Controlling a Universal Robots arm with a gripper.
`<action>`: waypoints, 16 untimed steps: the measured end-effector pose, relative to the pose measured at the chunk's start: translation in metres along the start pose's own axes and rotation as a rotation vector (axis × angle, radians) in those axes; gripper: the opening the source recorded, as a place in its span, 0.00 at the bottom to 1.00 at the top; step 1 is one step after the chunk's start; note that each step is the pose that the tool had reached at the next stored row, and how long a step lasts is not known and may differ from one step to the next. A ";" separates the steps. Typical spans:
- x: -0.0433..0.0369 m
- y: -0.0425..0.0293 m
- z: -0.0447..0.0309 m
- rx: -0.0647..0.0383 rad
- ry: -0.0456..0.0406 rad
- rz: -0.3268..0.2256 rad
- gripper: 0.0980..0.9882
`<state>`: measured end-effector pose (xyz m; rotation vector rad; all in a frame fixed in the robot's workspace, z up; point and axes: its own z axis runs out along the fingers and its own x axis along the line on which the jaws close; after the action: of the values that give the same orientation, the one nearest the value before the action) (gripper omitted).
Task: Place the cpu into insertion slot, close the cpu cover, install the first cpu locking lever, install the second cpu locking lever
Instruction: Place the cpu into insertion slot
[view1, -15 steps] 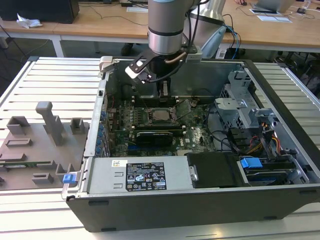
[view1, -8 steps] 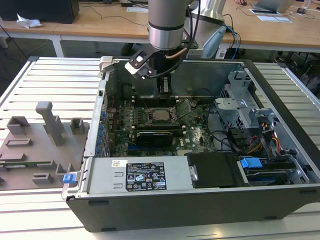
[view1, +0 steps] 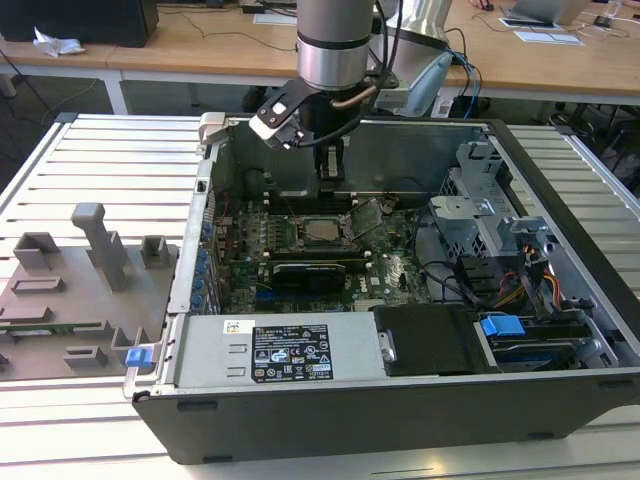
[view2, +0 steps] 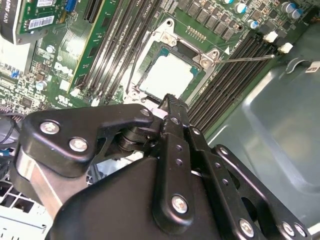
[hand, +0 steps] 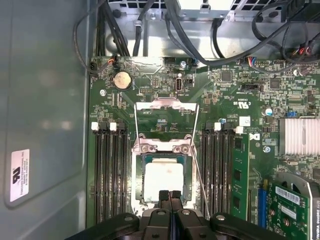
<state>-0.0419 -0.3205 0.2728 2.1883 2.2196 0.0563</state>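
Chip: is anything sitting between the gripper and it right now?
Nothing visible. In the first wrist view the shut gripper is above the chip's edge. The chip lies bare in the socket, the cover stands open off it, and a thin lever runs beside the socket, not across.

Exterior view overlooks the case (view1: 400, 420); both wrist views closely share the cpu (hand: 162, 182) (view2: 167, 75).

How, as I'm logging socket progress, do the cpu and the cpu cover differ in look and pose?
The cpu is a solid pale-silver square; the cpu cover is an open frame with green board showing through. The cpu lies in the insertion slot; the cpu cover is folded back off it. The gripper is by the cpu's edge, apart from the cover. Both are silvery, squarish.
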 end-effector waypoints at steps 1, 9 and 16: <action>0.0000 0.0001 -0.0018 0.000 -0.0001 0.000 0.01; 0.0002 0.0009 -0.0206 0.000 0.0000 0.000 0.01; 0.0002 0.0011 -0.0263 0.000 -0.0001 0.000 0.01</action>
<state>-0.0419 -0.3205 0.2991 2.1881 2.2196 0.0562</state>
